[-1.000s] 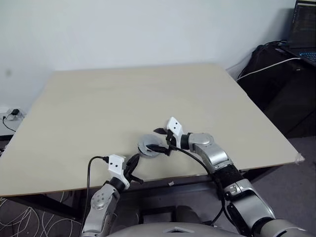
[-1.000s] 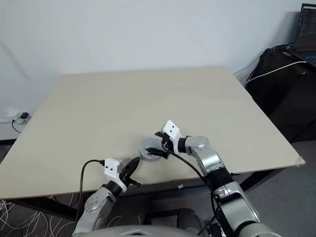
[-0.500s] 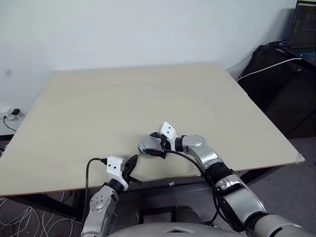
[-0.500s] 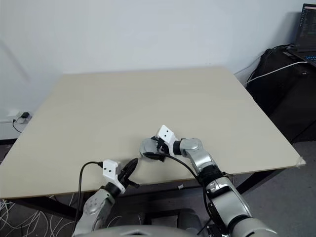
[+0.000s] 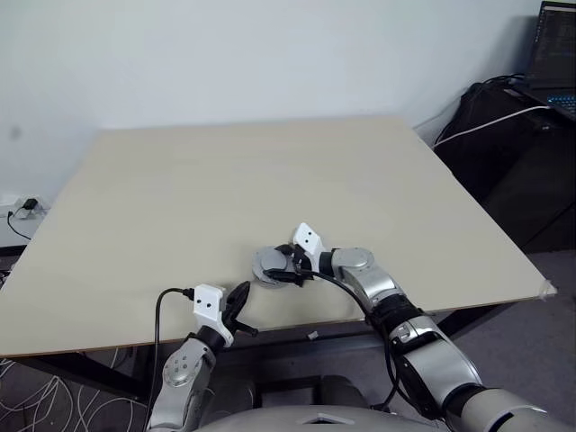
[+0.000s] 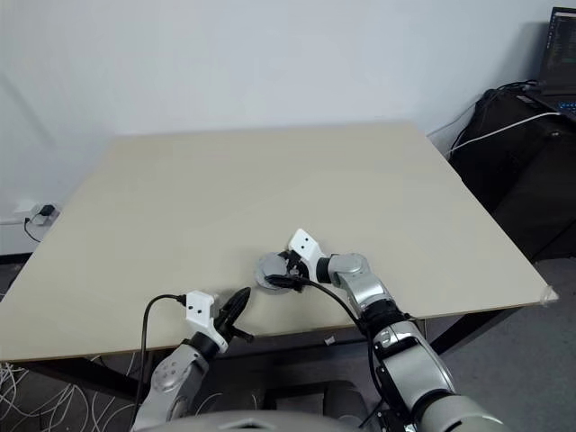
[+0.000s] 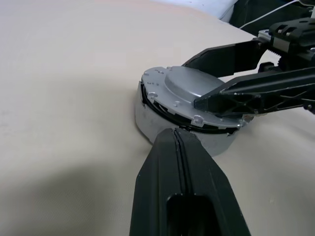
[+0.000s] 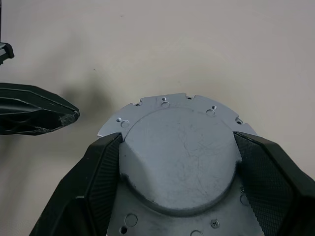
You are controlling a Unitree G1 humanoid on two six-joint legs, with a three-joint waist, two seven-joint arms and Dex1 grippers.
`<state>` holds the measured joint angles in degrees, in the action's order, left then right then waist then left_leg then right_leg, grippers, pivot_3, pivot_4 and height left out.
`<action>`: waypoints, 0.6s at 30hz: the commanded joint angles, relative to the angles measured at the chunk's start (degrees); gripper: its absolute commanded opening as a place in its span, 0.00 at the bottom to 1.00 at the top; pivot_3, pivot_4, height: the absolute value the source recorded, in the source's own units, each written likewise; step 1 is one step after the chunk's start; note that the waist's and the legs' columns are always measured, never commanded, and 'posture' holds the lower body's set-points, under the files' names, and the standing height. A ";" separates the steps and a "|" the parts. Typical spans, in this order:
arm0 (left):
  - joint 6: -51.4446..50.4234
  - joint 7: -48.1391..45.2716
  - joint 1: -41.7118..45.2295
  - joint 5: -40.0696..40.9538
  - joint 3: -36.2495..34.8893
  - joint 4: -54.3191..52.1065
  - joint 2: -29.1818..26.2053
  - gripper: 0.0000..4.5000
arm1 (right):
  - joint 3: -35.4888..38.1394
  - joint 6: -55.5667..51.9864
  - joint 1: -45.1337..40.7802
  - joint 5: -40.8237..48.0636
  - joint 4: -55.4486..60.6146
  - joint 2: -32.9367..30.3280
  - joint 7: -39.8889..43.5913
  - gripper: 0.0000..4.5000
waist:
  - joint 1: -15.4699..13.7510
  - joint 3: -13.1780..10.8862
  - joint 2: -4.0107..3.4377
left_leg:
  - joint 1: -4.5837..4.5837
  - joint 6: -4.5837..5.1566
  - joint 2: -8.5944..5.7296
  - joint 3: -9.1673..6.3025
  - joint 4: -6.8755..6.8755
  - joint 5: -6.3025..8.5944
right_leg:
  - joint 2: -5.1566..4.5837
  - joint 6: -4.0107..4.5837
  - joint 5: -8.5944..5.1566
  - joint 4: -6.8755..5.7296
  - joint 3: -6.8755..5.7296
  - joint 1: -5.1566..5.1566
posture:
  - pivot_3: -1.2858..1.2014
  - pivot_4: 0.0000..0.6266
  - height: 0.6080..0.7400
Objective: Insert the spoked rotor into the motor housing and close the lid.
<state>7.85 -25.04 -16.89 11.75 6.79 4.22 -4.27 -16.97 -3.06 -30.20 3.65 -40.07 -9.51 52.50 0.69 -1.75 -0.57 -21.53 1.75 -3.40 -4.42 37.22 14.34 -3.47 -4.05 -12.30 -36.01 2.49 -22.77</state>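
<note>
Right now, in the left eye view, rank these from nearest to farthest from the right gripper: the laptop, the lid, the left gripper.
1. The lid: between the fingers of the right gripper, near the table's front edge.
2. The left gripper: just to the lid's front-left, at the table edge.
3. The laptop: far off the table, in the back right corner.

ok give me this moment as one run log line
stage: closing lid | lid: on motor housing, near table edge | right claw: fingers either side of lid's raised centre | left claw: shut, just short of housing
</note>
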 commanded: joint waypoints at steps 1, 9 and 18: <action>-0.03 0.16 0.41 0.15 0.16 -3.19 -0.04 0.00 | 2.77 -0.53 -0.02 1.27 2.77 0.09 -1.28 0.72 | -0.01 0.00 0.00 | 0.00 0.00 0.00 0.00 0.00 0.00 | 0.00 0.00 0.00 0.00 0.00 0.00 | 0.52 0.00 1.00; 0.09 -0.18 0.52 0.45 -0.06 -2.44 -0.07 0.00 | 4.39 -6.95 4.98 3.62 11.49 0.64 -3.44 0.72 | -0.05 0.00 -0.01 | -0.01 0.00 -0.01 -0.01 -0.01 0.00 | -0.01 0.01 0.00 0.00 0.01 -0.01 | 0.52 0.00 1.00; 0.32 -0.53 0.83 0.58 0.02 -1.55 0.08 0.00 | 2.26 -9.20 8.66 1.52 15.65 1.12 -6.22 0.72 | -0.01 0.02 -0.03 | -0.01 -0.01 -0.01 -0.01 0.00 0.01 | -0.01 -0.19 -0.13 0.00 0.00 -0.01 | 0.52 0.00 1.00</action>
<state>7.63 -25.24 -16.82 11.91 6.84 3.84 -4.32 -14.73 -11.90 -21.49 5.35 -26.20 -8.66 46.91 0.67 -1.73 -0.60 -21.53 1.74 -3.40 -4.42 37.22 14.35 -3.48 -4.24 -12.42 -36.01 2.49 -22.78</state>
